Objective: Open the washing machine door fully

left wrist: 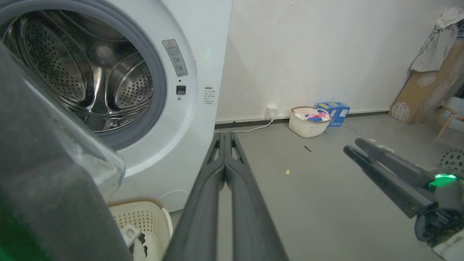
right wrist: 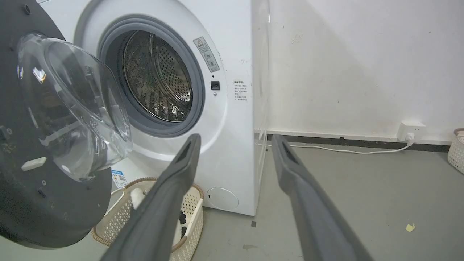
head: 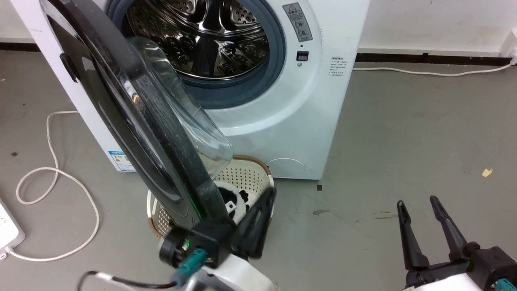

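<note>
The washing machine (head: pixel 282 121) stands on a bare grey floor (head: pixel 404 141) against a white wall (right wrist: pixel 344 72), and its door (head: pixel 133 121) hangs swung well out to the left, glass bowl facing the steel drum, over a cream basket (head: pixel 246 176) on the ground. The left gripper (left wrist: pixel 225 137) sits just beside the door's lower rim with its fingers pressed together on nothing, while the right gripper (head: pixel 417 202) is well apart over open floor, fingers spread. A white cable (head: pixel 52 173) loops across the floor at left, and a second basket (left wrist: pixel 308 125) and a blue box (left wrist: pixel 335 110) sit by the wall.
</note>
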Controlling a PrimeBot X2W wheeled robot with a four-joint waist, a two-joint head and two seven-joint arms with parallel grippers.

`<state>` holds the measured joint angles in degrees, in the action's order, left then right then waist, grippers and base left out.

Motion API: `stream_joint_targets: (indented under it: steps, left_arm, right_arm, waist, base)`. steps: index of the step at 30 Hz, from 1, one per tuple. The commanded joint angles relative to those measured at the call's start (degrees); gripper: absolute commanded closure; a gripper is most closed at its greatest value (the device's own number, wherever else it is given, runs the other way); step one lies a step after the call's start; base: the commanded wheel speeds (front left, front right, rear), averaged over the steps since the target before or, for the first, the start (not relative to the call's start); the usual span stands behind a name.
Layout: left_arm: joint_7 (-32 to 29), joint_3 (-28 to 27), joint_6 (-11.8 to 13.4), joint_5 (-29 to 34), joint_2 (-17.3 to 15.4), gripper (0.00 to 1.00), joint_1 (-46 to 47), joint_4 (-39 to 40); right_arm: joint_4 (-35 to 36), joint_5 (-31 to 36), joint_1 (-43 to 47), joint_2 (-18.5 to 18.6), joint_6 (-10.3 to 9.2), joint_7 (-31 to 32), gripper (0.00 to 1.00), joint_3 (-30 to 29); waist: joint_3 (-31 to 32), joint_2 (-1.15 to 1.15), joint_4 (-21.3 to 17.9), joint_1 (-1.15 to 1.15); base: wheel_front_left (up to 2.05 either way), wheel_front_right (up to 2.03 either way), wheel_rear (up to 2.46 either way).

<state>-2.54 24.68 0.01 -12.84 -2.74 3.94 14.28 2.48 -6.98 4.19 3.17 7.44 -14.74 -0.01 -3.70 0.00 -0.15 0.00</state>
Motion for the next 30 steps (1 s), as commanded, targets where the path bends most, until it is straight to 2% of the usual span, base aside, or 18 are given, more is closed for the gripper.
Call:
stream_joint_targets:
  steps: [1, 7, 13, 23, 30]
  left_arm:
    - [-0.66, 0.37, 0.48, 0.17, -0.19, 1.00, -1.03, -2.08]
    - [1.20, -1.45, 3.09, 0.15, -0.26, 1.00, -1.12, -9.71]
    - [4.06, -5.19, 5.28, -0.34, -1.27, 1.00, -0.79, -13.42]
    - [4.92, -7.42, 5.84, -2.11, -3.00, 1.00, -2.90, -14.15]
    - [4.78, -10.73, 7.27, -3.43, -5.04, 1.00, -4.38, -13.68]
  right_arm:
    - [-0.20, -0.24, -0.12, -0.28, 0.05, -0.26, 0.00, -0.20]
    - [-0.49, -1.09, -0.22, -0.29, 0.05, -0.26, 0.00, -0.26]
    - [-0.62, -1.40, 0.15, -0.29, 0.05, -0.26, 0.00, -0.09]
    - [-0.92, -1.47, 1.67, -0.29, 0.05, -0.26, 0.00, -0.51]
    - [-1.13, -0.99, 1.89, -0.29, 0.05, -0.26, 0.00, 0.23]
  waist:
    - [-0.14, 0.00, -0.05, 0.00]
    - [-0.55, 0.00, 0.08, 0.00]
    - [-0.46, 0.00, 1.99, 0.00]
    - [1.02, 0.00, 11.48, 0.00]
    - [0.96, 0.00, 18.38, 0.00]
  base:
    - [0.00, 0.00, 0.00]
    - [0.00, 0.00, 0.00]
    - [0.00, 0.00, 0.00]
    - [0.00, 0.00, 0.00]
    - [0.00, 0.00, 0.00]
